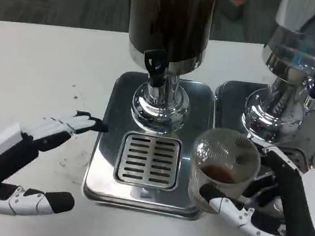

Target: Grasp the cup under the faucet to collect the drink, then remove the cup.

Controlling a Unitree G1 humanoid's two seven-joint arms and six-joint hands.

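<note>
Right of drip grate (148,160): cup (223,166) apparently gripped by right hand (283,215).

Left hand (24,162) is raised at the near left, fingers spread and holding nothing; right hand (275,208) at near right, fingers wrapped around the cup (223,165).

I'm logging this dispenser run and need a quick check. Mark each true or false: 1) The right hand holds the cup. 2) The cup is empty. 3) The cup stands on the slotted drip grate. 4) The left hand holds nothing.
1) The right hand holds the cup: true.
2) The cup is empty: false, a little dark drink lies at its bottom.
3) The cup stands on the drip grate: false, it is right of the grate, near the tray's edge.
4) The left hand holds nothing: true, its fingers are spread.
</note>
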